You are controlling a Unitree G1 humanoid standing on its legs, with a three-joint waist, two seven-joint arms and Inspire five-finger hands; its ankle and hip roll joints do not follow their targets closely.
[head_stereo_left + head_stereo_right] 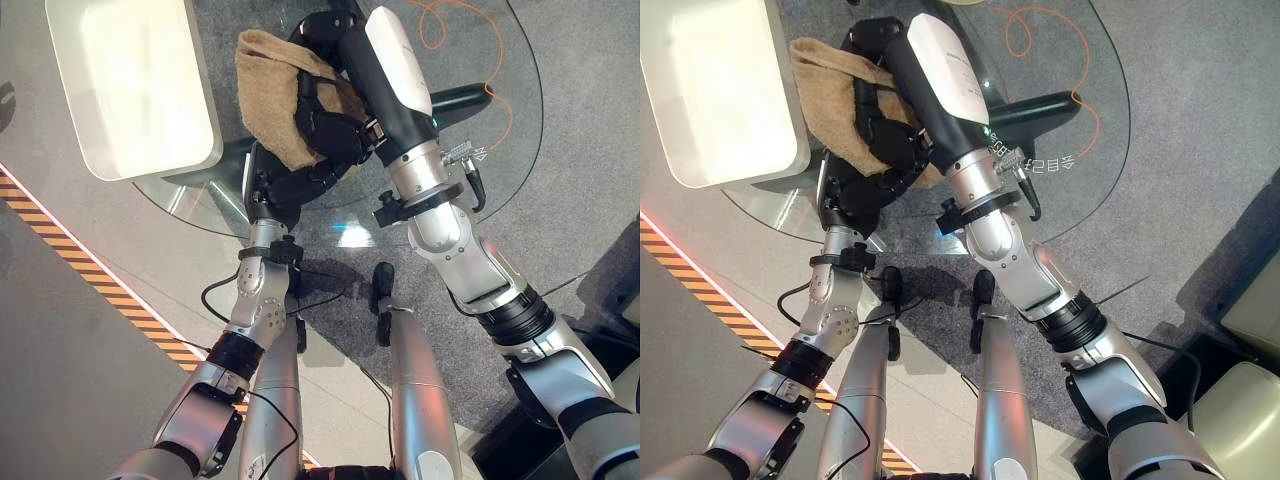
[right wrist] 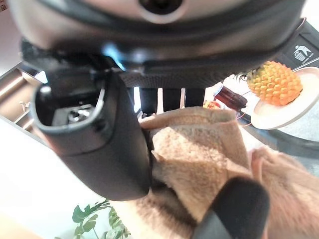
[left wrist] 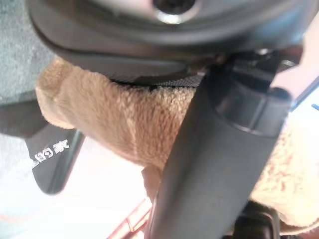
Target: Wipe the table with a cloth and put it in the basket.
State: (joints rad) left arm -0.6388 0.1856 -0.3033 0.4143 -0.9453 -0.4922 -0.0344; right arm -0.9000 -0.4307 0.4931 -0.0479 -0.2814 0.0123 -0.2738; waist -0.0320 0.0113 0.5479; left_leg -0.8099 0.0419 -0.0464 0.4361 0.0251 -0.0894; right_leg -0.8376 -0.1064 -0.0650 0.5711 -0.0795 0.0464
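My right hand (image 1: 325, 125) clutches the tan cloth (image 1: 270, 90), my left hand open against it, just beside the white basket (image 1: 135, 85).

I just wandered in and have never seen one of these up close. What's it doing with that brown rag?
The robot has both hands on a tan cloth over a round glass table. Its right hand holds up the cloth with fingers curled into it; its left hand reaches in at the table's near edge, thumb against the cloth. A white basket sits right beside the cloth, with nothing seen in it. A plate with a spiky orange fruit stands further off.
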